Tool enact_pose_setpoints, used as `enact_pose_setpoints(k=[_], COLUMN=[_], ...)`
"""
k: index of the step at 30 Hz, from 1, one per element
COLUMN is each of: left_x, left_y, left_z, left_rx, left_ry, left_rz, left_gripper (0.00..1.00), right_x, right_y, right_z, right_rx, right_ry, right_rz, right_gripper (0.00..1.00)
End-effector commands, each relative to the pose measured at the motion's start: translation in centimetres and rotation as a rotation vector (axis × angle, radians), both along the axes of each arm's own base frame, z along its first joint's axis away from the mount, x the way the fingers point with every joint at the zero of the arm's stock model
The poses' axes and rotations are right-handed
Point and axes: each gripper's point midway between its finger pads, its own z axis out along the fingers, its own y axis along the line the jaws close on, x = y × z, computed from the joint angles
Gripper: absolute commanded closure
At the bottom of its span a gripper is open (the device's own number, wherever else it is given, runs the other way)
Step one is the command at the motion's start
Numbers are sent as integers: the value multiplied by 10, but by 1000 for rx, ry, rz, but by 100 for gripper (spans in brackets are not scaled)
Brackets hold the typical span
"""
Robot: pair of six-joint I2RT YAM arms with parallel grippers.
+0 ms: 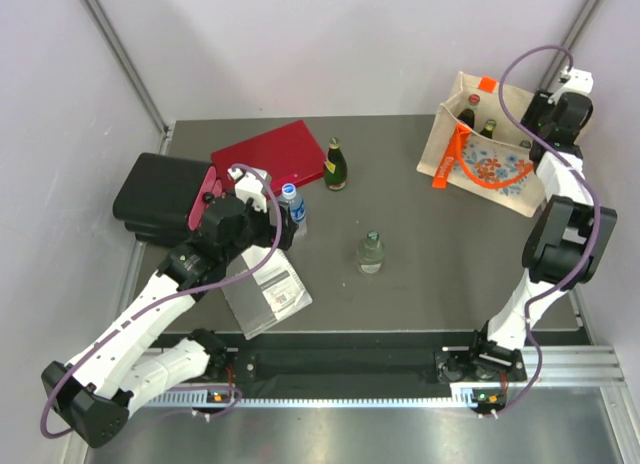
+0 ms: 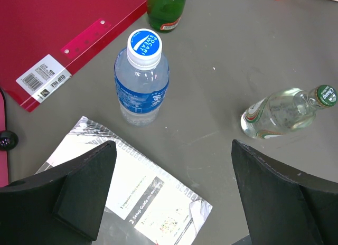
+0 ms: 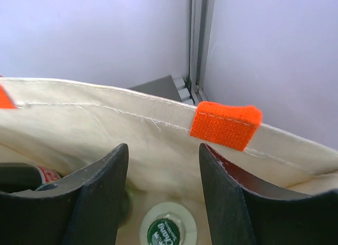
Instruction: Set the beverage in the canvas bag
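The canvas bag stands at the table's far right, its beige wall and an orange tab close under my right gripper. That gripper hangs over the bag's mouth, open, with a green-capped clear bottle standing in the bag below its fingers, apart from them. Two dark bottles also stand in the bag. My left gripper is open and empty just short of a blue-capped water bottle. A clear glass bottle and a dark green bottle stand on the table.
A red folder and a black case lie at the back left. A bagged booklet lies under my left gripper. The enclosure's corner post rises just behind the bag.
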Motion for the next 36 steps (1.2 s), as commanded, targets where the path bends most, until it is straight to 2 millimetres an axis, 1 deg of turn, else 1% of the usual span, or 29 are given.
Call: enact_pose_setpoints(k=[1, 3, 6, 7, 9, 10, 11, 12, 13, 14, 15, 16, 17, 18, 19, 20, 21, 22, 23, 24, 25, 26, 27, 28, 29, 31, 32, 33, 36], left_x=[2, 1, 0, 1, 0, 0, 0, 1, 1, 0, 0, 0, 0, -1, -1, -1, -2, -2, -3, -3, -4, -3, -3, -3, -3, 0, 0, 1, 2], left_y=[-3, -3, -4, -5, -5, -5, -4, -2, -1, -1, 0, 0, -1, -3, -3, -4, -5, -5, -5, -5, -6, -7, -7, -7, -7, -5, -5, -5, -9], left_z=[21, 22, 23, 24, 23, 25, 26, 27, 28, 29, 29, 29, 28, 29, 29, 30, 30, 30, 29, 30, 28, 29, 29, 29, 28, 25, 24, 22, 18], left_rx=[-49, -53, -60, -62, -61, -62, -60, -61, -62, -63, -64, -65, -65, -70, -71, -76, -78, -79, -81, -83, -83, -85, -85, -86, -85, -74, -74, -70, -73], left_ry=[-64, -65, -65, -65, -60, -62, -67, -71, -76, -79, -79, -78, -75, -74, -73, -73, -70, -70, -68, -70, -68, -71, -71, -72, -71, -67, -66, -61, -50], left_rz=[-2, -4, -10, -11, -12, -12, -5, 0, 6, 6, 10, 8, 4, -2, -5, -8, -16, -15, -17, -19, -23, -23, -23, -23, -22, -8, -6, -3, -14], left_gripper=[6, 6, 6, 6, 6, 6, 6, 5, 5, 5, 5, 5, 5, 5, 5, 5, 5, 5, 5, 5, 5, 5, 5, 5, 5, 5, 5, 6, 6], right_x=[-19, -25, -37, -48, -58, -71, -77, -92, -98, -103, -121, -126, -133, -148, -154, -162, -175, -182, -193, -202, -209, -221, -228, -233, -244, -250, -257, -258, -265], right_y=[-1, 5, 16, 25, 39, 51, 63, 75, 85, 106, 122, 134, 165, 181, 194, 231, 247, 262, 287, 299, 309, 332, 341, 348, 366, 372, 380, 383, 389], right_z=[93, 98, 132, 141, 154, 165, 168, 186, 173, 170, 181, 156, 149, 153, 127, 120, 119, 95, 87, 83, 65, 60, 54, 42, 35, 20, 15, 8, -8], right_rx=[-6, 15, 57, 96, 134, 154, 165, 164, 192, 201, 196, 199, 201, 192, 193, 199, 205, 216, 225, 229, 226, 224, 221, 209, 203, 184, 178, 169, 136], right_ry=[-159, -154, -194, -169, -170, -178, -178, -212, -190, -182, -209, -161, -139, -152, -98, -80, -82, -31, -9, -8, 28, 43, 52, 76, 97, 126, 141, 156, 206], right_rz=[-25, -14, 7, 27, 49, 71, 89, 103, 111, 151, 176, 186, 241, 266, 281, 369, 412, 447, 511, 544, 565, 628, 646, 654, 702, 689, 707, 709, 713], right_gripper=[43, 43, 41, 40, 39, 39, 39, 38, 38, 38, 38, 38, 37, 36, 36, 36, 35, 35, 35, 34, 33, 32, 30, 29, 27, 23, 21, 17, 13])
